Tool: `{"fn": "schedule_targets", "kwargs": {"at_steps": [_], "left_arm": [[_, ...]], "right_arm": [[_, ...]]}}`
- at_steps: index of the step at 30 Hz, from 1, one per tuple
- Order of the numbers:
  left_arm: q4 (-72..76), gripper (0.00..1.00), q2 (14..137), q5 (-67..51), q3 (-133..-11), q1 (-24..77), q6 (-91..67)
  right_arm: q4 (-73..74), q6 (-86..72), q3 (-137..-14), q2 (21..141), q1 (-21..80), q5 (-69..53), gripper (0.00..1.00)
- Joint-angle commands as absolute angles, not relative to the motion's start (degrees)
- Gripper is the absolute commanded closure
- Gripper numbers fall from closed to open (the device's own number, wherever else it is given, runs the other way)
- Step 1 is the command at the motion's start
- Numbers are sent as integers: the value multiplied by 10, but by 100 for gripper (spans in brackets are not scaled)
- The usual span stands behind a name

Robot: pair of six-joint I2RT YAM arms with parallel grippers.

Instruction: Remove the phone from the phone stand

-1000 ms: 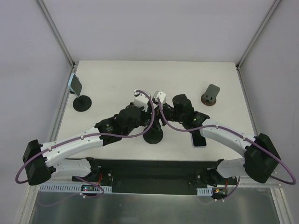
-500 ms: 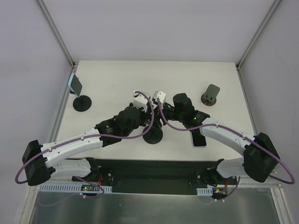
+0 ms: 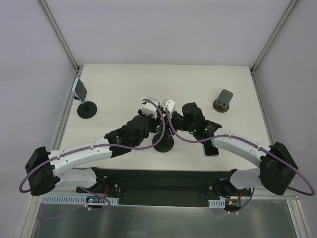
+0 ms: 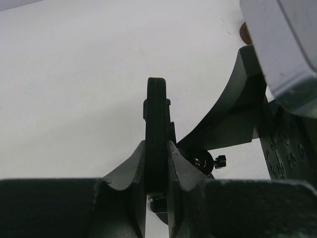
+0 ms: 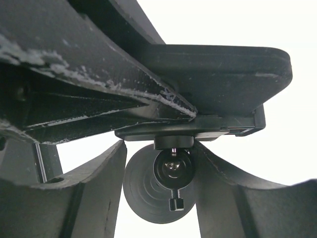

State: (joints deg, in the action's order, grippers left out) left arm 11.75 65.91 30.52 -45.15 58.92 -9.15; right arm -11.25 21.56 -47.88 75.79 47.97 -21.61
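Phone (image 4: 156,124) pinched edge-on between the fingers of the left hand (image 4: 156,183), seated in the stand (image 5: 143,193), whose neck is flanked by the spread right hand (image 5: 159,148) just below. Step judged: stand being braced. Next, the neck must be clamped firmly and the phone drawn upward, clear.

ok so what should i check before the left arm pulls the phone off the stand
1. Left gripper clamped on phone: ok, its fingers pinch both faces.
2. Right gripper bracing stand neck: not ok, the jaws straddle it with a gap on one side.
3. Stand base sitting on table: ok.
4. Phone loose in cradle: cannot tell.
5. Second phone lying clear of the stand base: ok.
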Motion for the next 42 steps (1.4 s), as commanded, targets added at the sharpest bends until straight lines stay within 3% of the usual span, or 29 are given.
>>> {"fn": "schedule_targets", "kwargs": {"at_steps": [1, 12, 14, 15, 16, 19, 22, 27, 42], "left_arm": [[209, 100, 663, 267, -447, 591, -130], [123, 100, 580, 223, -412, 591, -140], [114, 100, 575, 226, -410, 591, -142], [113, 100, 571, 228, -407, 591, -142], [110, 100, 570, 230, -406, 591, -141], [106, 100, 567, 228, -407, 591, -141], [105, 100, 567, 217, -411, 591, -138], [104, 100, 569, 200, -420, 591, -141], [101, 100, 570, 176, -435, 591, -145]], "right_arm": [[-126, 192, -470, 728, 524, -331, 99], [-127, 168, -438, 672, 444, -260, 99], [-127, 169, -437, 662, 443, -263, 93], [-127, 169, -437, 657, 443, -265, 86], [-126, 168, -437, 652, 443, -268, 62], [-123, 172, -437, 644, 443, -281, 23], [-117, 172, -441, 642, 443, -268, 7], [-93, 188, -467, 663, 444, -273, 4], [-72, 214, -506, 743, 452, -288, 26]]}}
